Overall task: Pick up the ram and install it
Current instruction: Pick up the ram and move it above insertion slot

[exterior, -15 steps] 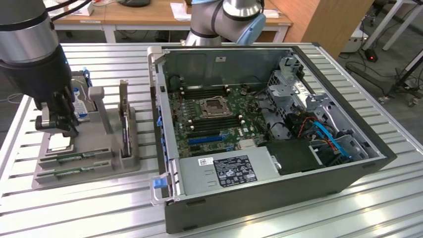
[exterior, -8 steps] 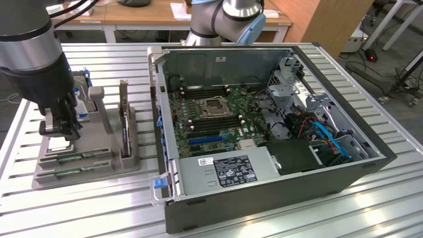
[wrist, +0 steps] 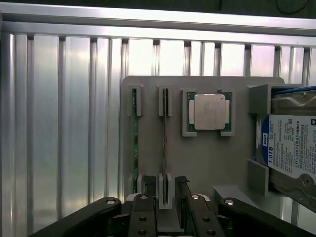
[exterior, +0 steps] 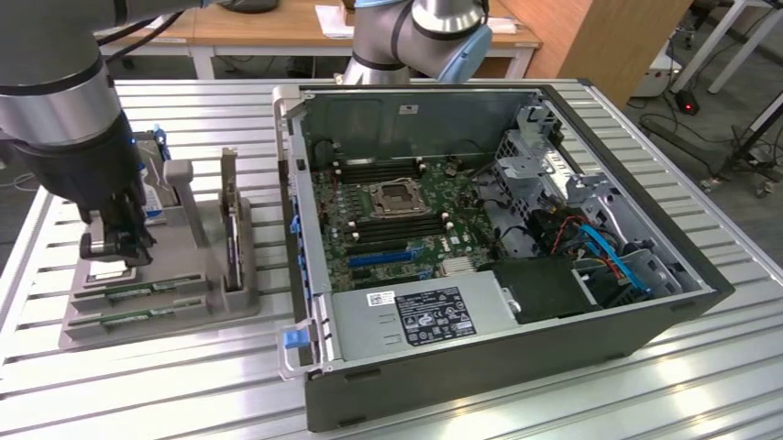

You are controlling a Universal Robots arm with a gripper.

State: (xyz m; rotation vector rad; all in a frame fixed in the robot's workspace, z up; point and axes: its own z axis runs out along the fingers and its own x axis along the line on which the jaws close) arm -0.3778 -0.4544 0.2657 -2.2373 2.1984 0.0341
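Two green ram sticks stand on edge in slots of a grey holder [wrist: 207, 158]. One ram [wrist: 164, 133] runs between my two black fingers, and the other ram [wrist: 134, 138] stands in the slot beside it. My gripper [wrist: 165, 183] is open, its fingers straddling one end of the nearer stick with a gap on each side. In the exterior view the gripper [exterior: 116, 255] hangs low over the holder [exterior: 171, 307] at the exterior view's left, just above the ram sticks [exterior: 135, 295].
The holder also carries a processor chip [wrist: 209, 112], a blue-labelled hard drive [wrist: 291, 148] and an upright dark expansion card [exterior: 229, 220]. The open computer case [exterior: 490, 367] lies at the exterior view's right with its motherboard [exterior: 391, 206] exposed. Everything rests on a ribbed metal table [exterior: 147, 385].
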